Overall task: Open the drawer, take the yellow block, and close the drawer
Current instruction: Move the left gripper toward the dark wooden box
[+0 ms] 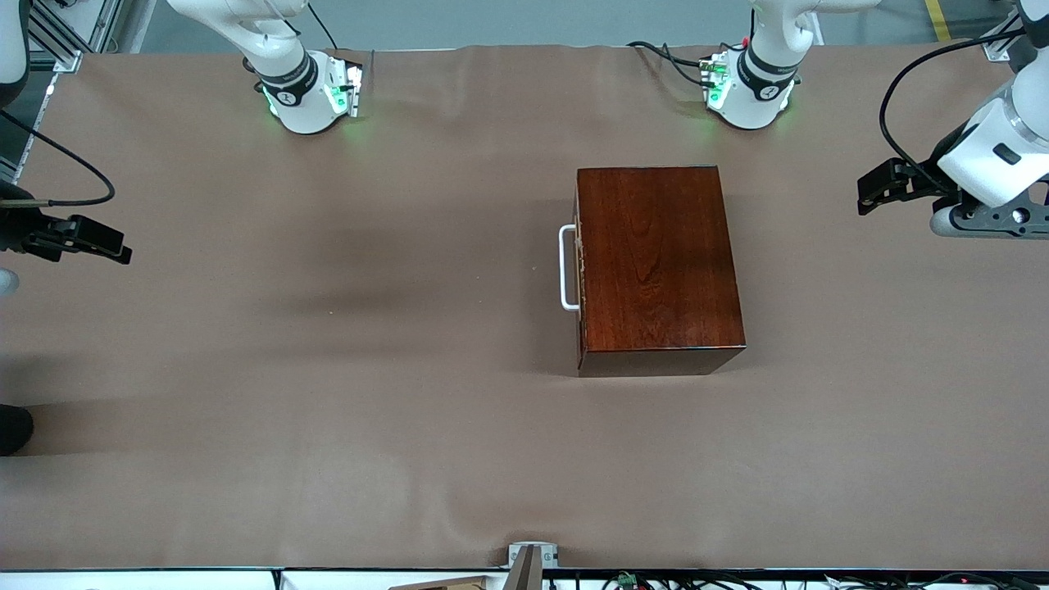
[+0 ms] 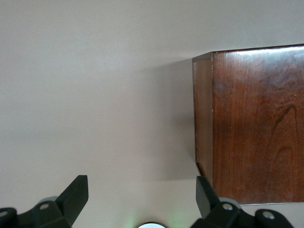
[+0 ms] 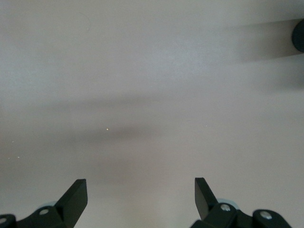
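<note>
Drawer (image 1: pixel 580 266) shut, contents hidden

Looking like robotics lab or test cell. Brown cloth-covered table (image 1: pixel 328 393) taking up whole scene, two white robot arm bases (image 1: pixel 307 90) sitting bolted along its edge, green status lights glowing. Loose black cables (image 1: pixel 664 57) trailing beside bases. Aluminium framing (image 1: pixel 78 29) and grey floor with yellow line showing past table edge.
</note>
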Controlling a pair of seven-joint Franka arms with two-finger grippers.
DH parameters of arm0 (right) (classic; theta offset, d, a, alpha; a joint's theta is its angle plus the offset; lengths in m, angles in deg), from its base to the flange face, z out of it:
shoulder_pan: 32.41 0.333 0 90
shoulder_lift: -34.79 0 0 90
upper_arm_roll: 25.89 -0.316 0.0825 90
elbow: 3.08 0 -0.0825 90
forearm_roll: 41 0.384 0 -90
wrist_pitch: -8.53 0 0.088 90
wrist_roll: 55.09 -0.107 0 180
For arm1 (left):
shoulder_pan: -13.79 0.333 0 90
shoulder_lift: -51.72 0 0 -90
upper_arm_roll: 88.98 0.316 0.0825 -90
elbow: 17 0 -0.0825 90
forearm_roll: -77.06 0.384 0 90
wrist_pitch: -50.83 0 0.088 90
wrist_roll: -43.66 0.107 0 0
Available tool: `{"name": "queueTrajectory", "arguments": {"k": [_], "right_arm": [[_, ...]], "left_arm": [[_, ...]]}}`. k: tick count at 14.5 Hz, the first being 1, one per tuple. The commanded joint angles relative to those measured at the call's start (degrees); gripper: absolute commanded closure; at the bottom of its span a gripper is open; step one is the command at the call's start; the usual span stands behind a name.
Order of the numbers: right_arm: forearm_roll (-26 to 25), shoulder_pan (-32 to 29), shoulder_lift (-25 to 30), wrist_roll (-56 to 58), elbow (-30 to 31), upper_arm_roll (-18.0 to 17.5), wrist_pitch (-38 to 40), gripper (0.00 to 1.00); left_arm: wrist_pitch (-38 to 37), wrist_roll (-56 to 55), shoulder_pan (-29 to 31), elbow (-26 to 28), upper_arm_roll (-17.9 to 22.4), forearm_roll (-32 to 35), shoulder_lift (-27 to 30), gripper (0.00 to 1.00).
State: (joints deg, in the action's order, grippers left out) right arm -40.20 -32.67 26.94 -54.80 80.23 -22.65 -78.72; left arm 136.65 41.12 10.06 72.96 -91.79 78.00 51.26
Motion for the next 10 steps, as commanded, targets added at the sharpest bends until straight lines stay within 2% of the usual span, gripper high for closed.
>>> {"name": "queueTrajectory", "arguments": {"k": [1, 6, 10], "right_arm": [[-1.07, 0.0, 0.82, -0.47, 0.36, -0.25, 0.41, 0.0], [-1.07, 0.0, 0.9, -0.47, 0.36, -0.25, 0.41, 0.0], [-1.07, 0.0, 0.82, -0.47, 0.36, -0.16, 0.41, 0.0]], "left_arm": [[-1.01, 0.0, -0.04, -1.02, -0.44, 0.38, -0.68, 0.0], [-0.92, -4.29, -0.48, -1.37, -0.53, -1.98, -3.14, 0.0], [0.31, -13.77, -5.47, -1.45, -0.61, -4.1, -5.69, 0.0]]}}
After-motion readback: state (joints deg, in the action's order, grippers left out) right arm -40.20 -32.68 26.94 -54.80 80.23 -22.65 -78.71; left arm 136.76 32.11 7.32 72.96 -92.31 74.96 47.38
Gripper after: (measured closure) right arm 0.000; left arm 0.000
